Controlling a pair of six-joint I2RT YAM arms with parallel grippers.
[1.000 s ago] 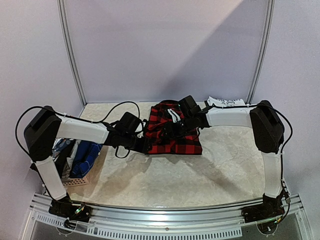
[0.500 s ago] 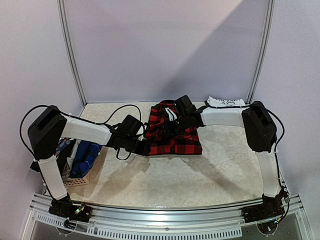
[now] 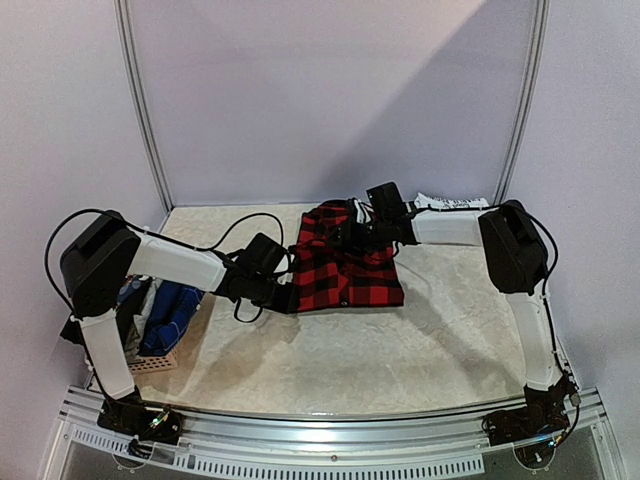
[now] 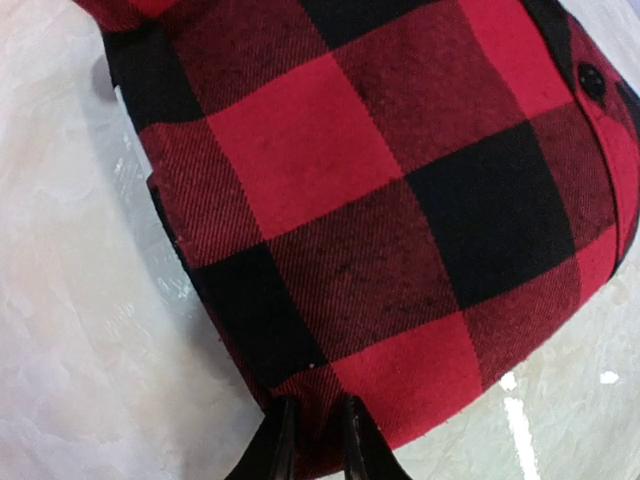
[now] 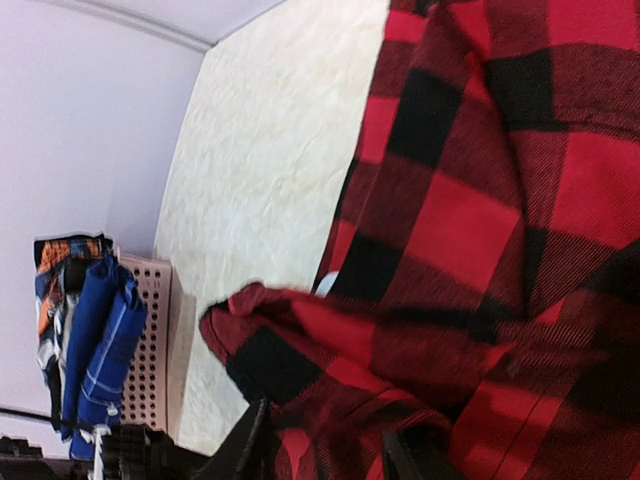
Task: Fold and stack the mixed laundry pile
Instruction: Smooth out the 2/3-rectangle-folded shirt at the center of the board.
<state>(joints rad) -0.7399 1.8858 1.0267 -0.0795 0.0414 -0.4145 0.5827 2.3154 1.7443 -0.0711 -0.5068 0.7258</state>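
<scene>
A red-black plaid shirt (image 3: 347, 268) lies on the table (image 3: 330, 350) at mid back. My left gripper (image 3: 289, 296) is shut on the shirt's near left edge; in the left wrist view the fabric (image 4: 380, 200) sits pinched between the fingertips (image 4: 277, 448). My right gripper (image 3: 356, 236) is over the shirt's back part, part open above a bunched fold of plaid (image 5: 330, 340). A white printed T-shirt (image 3: 455, 203) lies at the back right. Blue plaid and navy pieces (image 3: 168, 312) sit in the basket. The shirt's lettering is hidden.
A pinkish perforated basket (image 3: 150, 362) stands at the left edge, beside the left arm; it also shows in the right wrist view (image 5: 145, 340) with blue plaid (image 5: 100, 335) and orange-patterned cloth (image 5: 58, 262). Walls close the back and sides.
My right gripper has moved back and to the right, and the white lettering is now covered. My left gripper has stayed at the shirt's left edge.
</scene>
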